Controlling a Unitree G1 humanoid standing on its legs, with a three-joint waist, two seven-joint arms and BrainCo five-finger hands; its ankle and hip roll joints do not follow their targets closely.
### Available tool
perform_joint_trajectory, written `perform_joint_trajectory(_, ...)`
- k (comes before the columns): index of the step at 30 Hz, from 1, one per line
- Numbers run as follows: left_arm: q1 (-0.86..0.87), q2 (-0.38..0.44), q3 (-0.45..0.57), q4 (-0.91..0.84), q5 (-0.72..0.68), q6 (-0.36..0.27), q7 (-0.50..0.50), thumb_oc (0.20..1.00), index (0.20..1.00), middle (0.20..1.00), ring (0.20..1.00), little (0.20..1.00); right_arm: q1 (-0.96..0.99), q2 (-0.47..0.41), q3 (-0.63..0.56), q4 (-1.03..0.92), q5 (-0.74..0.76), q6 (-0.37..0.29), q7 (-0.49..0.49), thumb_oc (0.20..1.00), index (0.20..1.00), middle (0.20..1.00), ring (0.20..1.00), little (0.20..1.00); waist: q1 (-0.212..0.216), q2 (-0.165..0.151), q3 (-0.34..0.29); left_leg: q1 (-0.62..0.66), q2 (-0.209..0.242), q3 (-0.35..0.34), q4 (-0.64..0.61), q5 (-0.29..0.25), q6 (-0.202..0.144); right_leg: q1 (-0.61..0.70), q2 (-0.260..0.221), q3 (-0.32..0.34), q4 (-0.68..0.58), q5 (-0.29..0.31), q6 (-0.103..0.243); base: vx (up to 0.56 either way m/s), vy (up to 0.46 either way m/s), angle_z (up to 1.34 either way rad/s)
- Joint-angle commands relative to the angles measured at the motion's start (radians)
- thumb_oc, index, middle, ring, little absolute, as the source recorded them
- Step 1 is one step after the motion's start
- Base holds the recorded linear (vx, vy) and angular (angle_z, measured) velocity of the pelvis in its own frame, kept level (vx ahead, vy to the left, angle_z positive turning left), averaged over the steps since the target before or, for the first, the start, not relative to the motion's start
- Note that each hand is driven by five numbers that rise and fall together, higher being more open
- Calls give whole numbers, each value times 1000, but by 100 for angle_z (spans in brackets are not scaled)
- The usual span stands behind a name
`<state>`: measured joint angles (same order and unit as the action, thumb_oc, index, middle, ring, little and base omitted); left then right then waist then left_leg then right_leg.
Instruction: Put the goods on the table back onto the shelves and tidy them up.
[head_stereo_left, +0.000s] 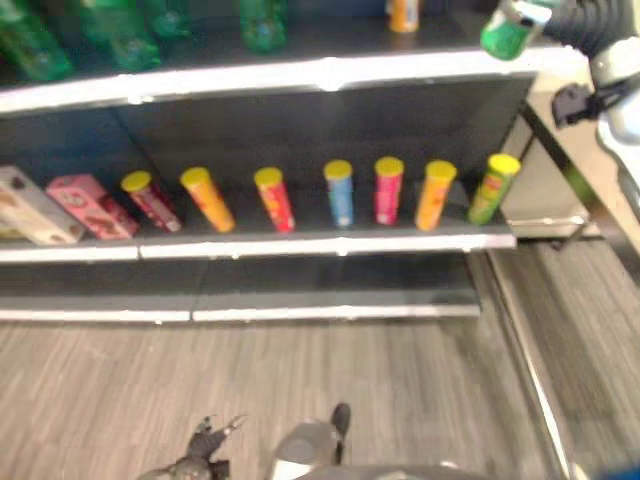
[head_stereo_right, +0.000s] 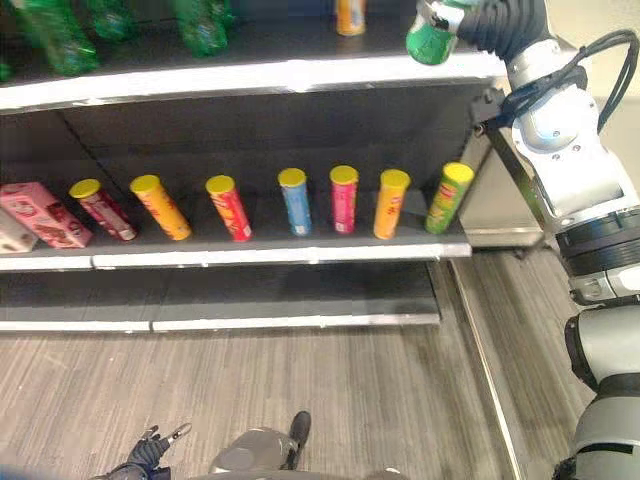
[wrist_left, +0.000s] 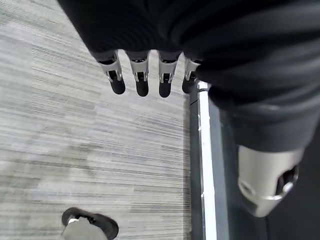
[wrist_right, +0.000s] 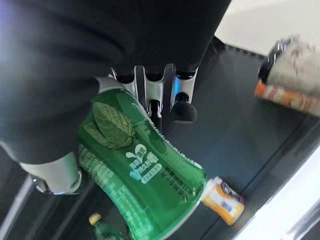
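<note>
Grey wood-grain floor (head_stereo_right: 330, 400) runs under me up to a dark shelving unit (head_stereo_right: 250, 130) that spans most of what I see through the head cameras. I count three white-edged boards: an upper shelf (head_stereo_right: 250, 75), a middle shelf (head_stereo_right: 280, 255) and a low shelf (head_stereo_right: 220, 322) near the floor.

On the middle shelf, well below my right hand (head_stereo_right: 470, 22), I count seven yellow-capped tubes (head_stereo_right: 293, 203) standing in a row: two red, two orange, one blue, one pink and one green at the end nearest that hand's side. Farther from the hand along the same board lie two boxes, a pink one (head_stereo_right: 45, 215) and a pale one (head_stereo_left: 35, 208).

On the upper shelf I make out several green bottles (head_stereo_right: 55, 35) at the far end from my right hand, blurred so I won't count them, and one orange bottle (head_stereo_right: 350, 15) just beside it.

My right hand is up at the end of the upper shelf, fingers curled round a green can (wrist_right: 145, 180) with a leaf print; the can is off the board, held above it.

My left hand (wrist_left: 145, 75) hangs low over the floor, fingers relaxed and holding nothing.
</note>
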<state>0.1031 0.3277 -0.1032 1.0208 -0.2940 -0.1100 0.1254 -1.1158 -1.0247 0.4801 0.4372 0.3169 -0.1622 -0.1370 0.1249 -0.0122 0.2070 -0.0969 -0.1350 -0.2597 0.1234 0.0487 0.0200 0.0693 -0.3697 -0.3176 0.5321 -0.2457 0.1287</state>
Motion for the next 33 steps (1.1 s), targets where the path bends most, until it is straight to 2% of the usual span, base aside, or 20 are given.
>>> perform_joint_trajectory(1,-25,80,-17,-18,1,-34,-7,1000,1000,1000,1000,1000,-242,-33,60,125,55,-5,-23,200,200,200,200,200,8,-6,4,1,83,-5,72,-198,-103,-161,96,168,-227,142,46,84,-95,61)
perform_joint_trajectory(3,-48,84,-34,-9,17,-23,1,1000,1000,1000,1000,1000,-228,-39,70,188,68,-12,-36,200,200,200,200,200,-17,-11,25,19,70,-39,73,-205,-106,-217,169,254,-294,139,62,108,-125,40)
perform_joint_trajectory(4,-39,102,-27,-23,22,-36,-3,1000,1000,1000,1000,1000,-294,-50,101,241,26,24,-23,200,200,200,200,200,-12,-23,28,18,56,-67,90,-220,-115,-190,172,279,-323,138,79,130,-128,53)
perform_joint_trajectory(6,-34,89,-32,-28,-1,-34,-17,1000,1000,1000,1000,1000,-305,-36,118,231,49,10,-12,200,200,200,200,200,-14,-33,29,22,49,-81,92,-217,-123,-174,175,286,-335,144,69,103,-112,113)
perform_joint_trajectory(7,-36,77,-38,-29,-18,-40,-17,1000,1000,1000,1000,1000,-321,-36,129,296,58,19,-15,200,200,200,200,200,-6,-38,29,35,70,-94,94,-221,-139,-157,179,274,-328,137,53,60,-113,96)
perform_joint_trajectory(8,-37,77,-38,-29,-18,-40,-17,1000,1000,1000,1000,1000,-322,-36,129,296,58,19,-15,200,200,200,200,200,-8,-39,27,32,68,-96,91,-216,-139,-159,176,272,-331,140,54,116,-219,54)
perform_joint_trajectory(9,-37,70,-41,-32,-25,-42,-20,1000,1000,1000,1000,1000,-325,-45,145,340,45,27,-13,200,200,200,200,200,-9,-42,13,34,93,-101,82,-209,-148,-146,179,252,-341,133,48,83,-153,43)
perform_joint_trajectory(12,-30,56,-39,-27,-29,-41,-10,1000,1000,1000,1000,1000,-321,-40,140,385,39,31,-11,200,200,200,200,200,-9,-43,0,45,129,-106,62,-198,-162,-117,186,204,-353,122,38,92,-170,61)
perform_joint_trajectory(14,-27,54,-38,-27,-31,-41,-9,1000,1000,1000,1000,1000,-318,-40,137,387,38,32,-12,200,200,200,200,200,-12,-43,-2,48,135,-107,56,-196,-165,-111,187,193,-355,119,36,41,-106,21)
perform_joint_trajectory(19,-10,30,-31,14,-41,-33,3,1000,1000,1000,1000,1000,-338,-12,148,462,1,40,-18,200,200,200,200,200,-9,-45,-19,52,176,-95,16,-167,-188,-89,193,117,-346,90,18,55,-106,37)
perform_joint_trajectory(25,-8,19,-26,26,-53,-38,15,1000,1000,1000,1000,1000,-363,19,169,552,-39,47,-22,200,200,200,200,200,2,-43,-22,51,188,-95,-9,-151,-196,-77,195,80,-348,74,10,32,-53,16)
perform_joint_trajectory(33,0,11,-32,46,-45,-35,17,1000,1000,1000,1000,1000,-355,10,171,609,-56,57,-15,200,200,200,200,200,-1,-32,-15,46,185,-98,-22,-143,-197,-77,185,51,-328,63,5,17,-11,9)
